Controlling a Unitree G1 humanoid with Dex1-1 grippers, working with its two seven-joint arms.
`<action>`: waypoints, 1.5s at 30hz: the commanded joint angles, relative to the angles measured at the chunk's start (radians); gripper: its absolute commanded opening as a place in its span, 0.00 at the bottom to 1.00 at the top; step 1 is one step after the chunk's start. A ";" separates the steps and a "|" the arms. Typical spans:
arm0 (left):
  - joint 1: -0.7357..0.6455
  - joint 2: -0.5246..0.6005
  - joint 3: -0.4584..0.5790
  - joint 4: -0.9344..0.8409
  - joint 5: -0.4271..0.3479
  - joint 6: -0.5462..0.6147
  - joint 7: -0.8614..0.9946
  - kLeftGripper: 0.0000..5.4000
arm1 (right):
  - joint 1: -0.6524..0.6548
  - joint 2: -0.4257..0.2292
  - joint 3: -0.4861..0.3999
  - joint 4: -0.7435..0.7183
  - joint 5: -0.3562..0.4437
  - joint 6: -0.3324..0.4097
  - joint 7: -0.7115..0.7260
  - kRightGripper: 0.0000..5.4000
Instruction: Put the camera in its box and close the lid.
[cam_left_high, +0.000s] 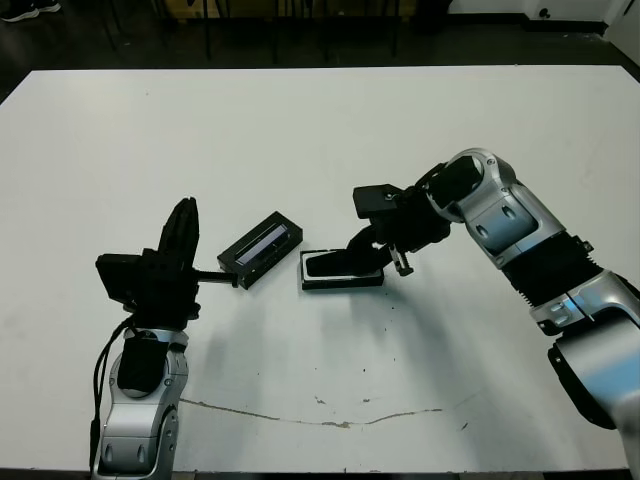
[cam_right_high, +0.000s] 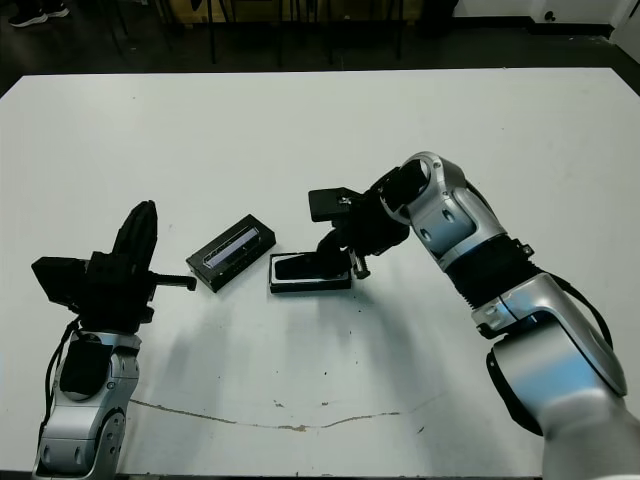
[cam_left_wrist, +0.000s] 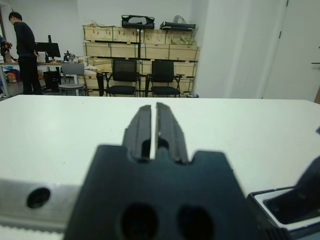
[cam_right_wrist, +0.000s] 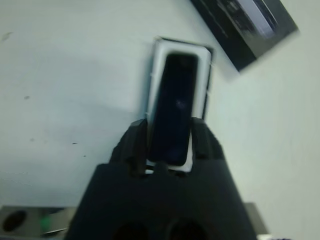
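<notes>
Your right gripper (cam_right_wrist: 170, 145) is pinching the near end of the camera (cam_right_wrist: 172, 112) between its two fingers, directly over the box (cam_left_high: 343, 280). In the right wrist view the camera's long axis runs straight out from the gripper and lines up with the long axis of the box; the white lining shows along both sides and past the far end. Judge the camera as lowered into the box or very nearly seated; the pictures do not confirm full contact with the lining.

The lid (cam_left_high: 261, 249) lies just beside the box, on the side toward your left arm, shiny panel facing up, its long axis angled away from that of the box.

Your left gripper (cam_left_high: 182, 238) points forward, roughly level, fingers pressed together and holding nothing, beyond the lid from the box. It is the nearer arm to the lid.

Both rest on the white table (cam_left_high: 320, 130).
</notes>
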 joint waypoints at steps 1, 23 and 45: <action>0.014 0.007 0.002 0.013 0.002 0.003 -0.002 0.00 | -0.014 -0.005 -0.007 0.036 0.023 -0.050 0.057 0.37; 0.020 0.003 -0.002 0.009 0.009 0.009 0.008 0.00 | 0.027 -0.060 -0.145 -0.028 0.050 -0.028 -0.062 1.00; 0.019 0.008 -0.006 0.016 0.009 0.003 0.002 0.00 | 0.691 -0.068 -0.335 -0.840 -0.218 -0.169 -0.993 0.53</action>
